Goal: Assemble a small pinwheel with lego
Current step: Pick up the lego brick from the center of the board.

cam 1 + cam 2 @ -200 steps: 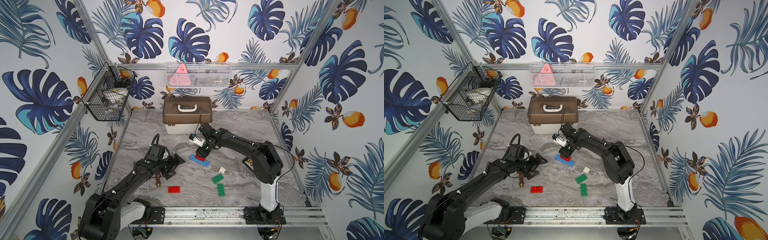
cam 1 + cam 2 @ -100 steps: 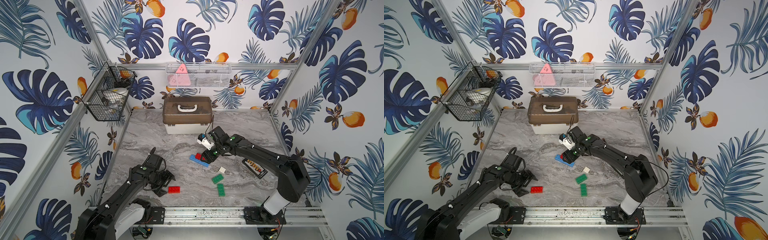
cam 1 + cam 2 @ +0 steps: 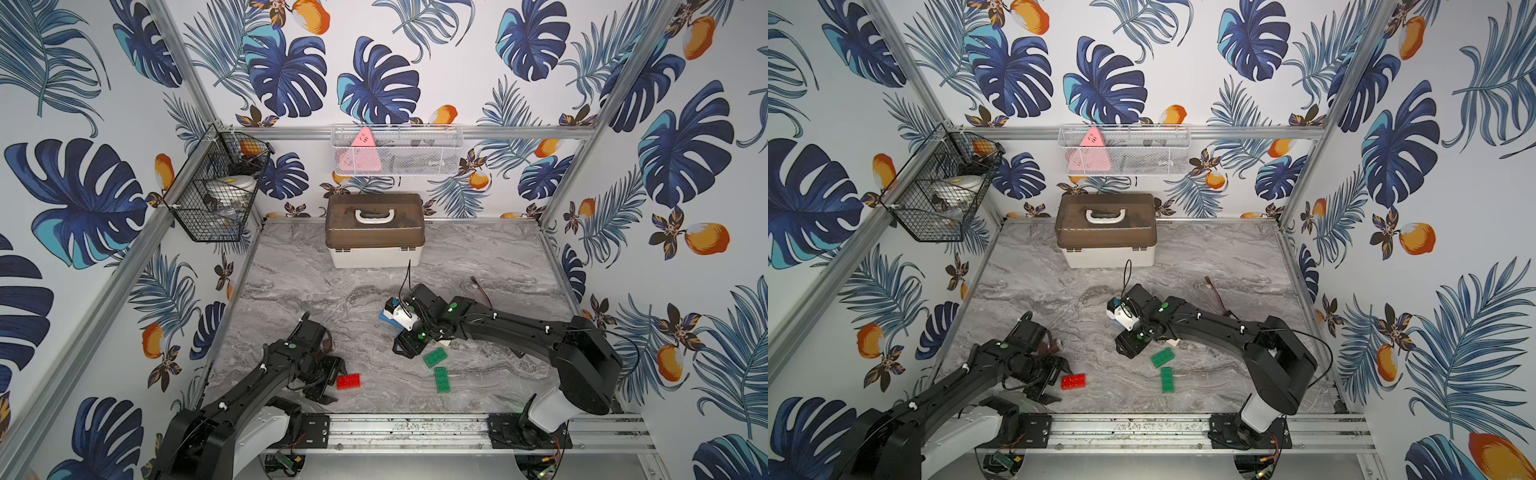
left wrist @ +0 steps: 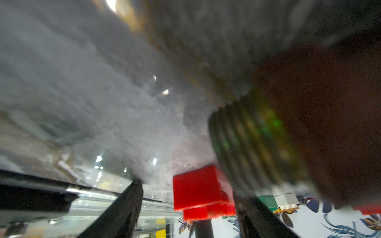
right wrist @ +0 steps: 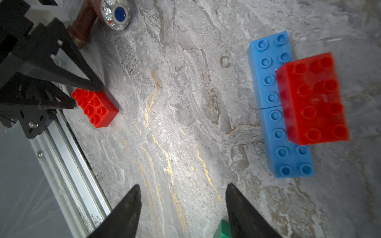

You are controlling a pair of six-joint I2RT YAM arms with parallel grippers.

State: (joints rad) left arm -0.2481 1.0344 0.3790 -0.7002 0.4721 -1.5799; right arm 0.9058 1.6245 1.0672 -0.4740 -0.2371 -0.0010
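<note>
One red brick (image 3: 348,381) lies near the front rail. My left gripper (image 3: 334,380) is low on the table and open, its fingers on either side of that brick's end (image 4: 198,189), with a gap still showing at one finger (image 4: 127,206). Two blue bricks (image 5: 274,115) lie end to end with a second red brick (image 5: 313,99) pressed on top of them; in both top views my right wrist covers most of this stack. My right gripper (image 5: 183,195) hangs open and empty over bare table. Two green bricks (image 3: 435,357) (image 3: 442,379) lie beside it. A white brick (image 3: 444,343) peeks out under the right arm.
A brown pipe fitting (image 5: 82,26) lies right behind my left gripper, with a shiny round knob (image 5: 116,14) beside it. A brown-lidded toolbox (image 3: 376,230) stands at the back. The metal rail (image 3: 415,428) borders the front edge. Wire baskets (image 3: 220,195) hang on the walls.
My left gripper has come down and forward to the loose red brick, and its jaws have narrowed. My right gripper has drawn back from the blue and red stack toward the green bricks.
</note>
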